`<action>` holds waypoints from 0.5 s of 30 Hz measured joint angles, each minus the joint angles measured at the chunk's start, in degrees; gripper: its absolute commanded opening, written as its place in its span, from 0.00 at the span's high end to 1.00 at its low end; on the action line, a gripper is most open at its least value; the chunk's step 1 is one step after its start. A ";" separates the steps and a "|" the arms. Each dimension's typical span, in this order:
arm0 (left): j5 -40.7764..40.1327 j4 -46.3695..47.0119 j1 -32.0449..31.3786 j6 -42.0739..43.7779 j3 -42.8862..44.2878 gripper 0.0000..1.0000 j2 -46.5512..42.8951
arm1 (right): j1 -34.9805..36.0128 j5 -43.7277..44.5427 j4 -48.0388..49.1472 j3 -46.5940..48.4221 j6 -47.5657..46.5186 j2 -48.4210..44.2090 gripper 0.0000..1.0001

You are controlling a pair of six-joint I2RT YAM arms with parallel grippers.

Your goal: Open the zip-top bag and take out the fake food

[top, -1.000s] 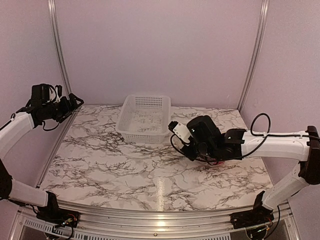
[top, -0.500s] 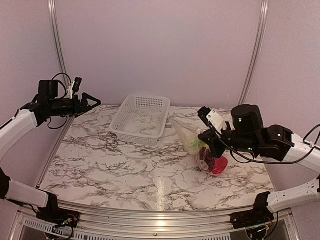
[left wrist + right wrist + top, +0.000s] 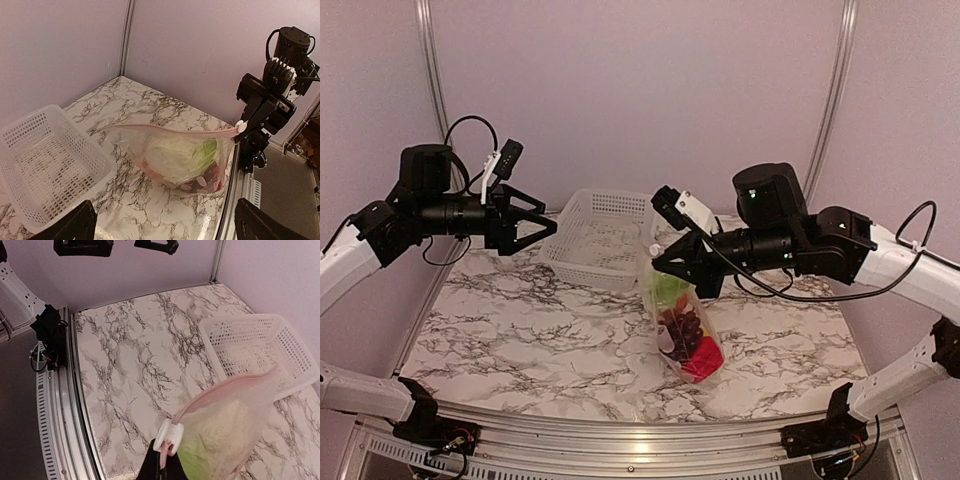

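Observation:
The zip-top bag (image 3: pixel 682 325) hangs slanted from its top corner, its lower end in the air above the marble table. My right gripper (image 3: pixel 658 262) is shut on that corner, just behind the white slider (image 3: pixel 168 436). The pink zip strip (image 3: pixel 170 131) runs closed along the top edge. Inside is the fake food: pale cabbage (image 3: pixel 170 152), a green leaf (image 3: pixel 668 290), dark grapes (image 3: pixel 686 326) and a red piece (image 3: pixel 700 363). My left gripper (image 3: pixel 542 234) is open and empty, in the air left of the bag and pointing at it. Its fingers (image 3: pixel 70 227) frame the bag from afar.
A white perforated basket (image 3: pixel 605 235) stands empty at the back centre of the table, just behind and left of the hanging bag (image 3: pixel 225 435). The basket rim (image 3: pixel 260 347) lies close to the bag. Pink walls and metal posts close in the back and sides.
My right arm has lifted the bag off the table and carried it left toward the centre. My left arm has swung in from the left wall toward the bag, jaws still open.

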 measured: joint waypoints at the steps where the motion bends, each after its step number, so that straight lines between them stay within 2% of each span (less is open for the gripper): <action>1: -0.26 -0.09 -0.72 1.07 0.57 0.01 -0.55 | 0.24 -1.42 0.13 1.38 -0.22 1.14 1.00; 8: -1.95 -0.72 -4.37 6.97 3.41 0.01 -2.49 | 0.42 -8.61 1.42 5.90 -2.91 4.87 1.00; 15: -4.46 -4.13 -7.82 12.48 6.78 0.02 -0.57 | 0.44 -10.67 -1.22 9.09 -5.81 7.30 1.00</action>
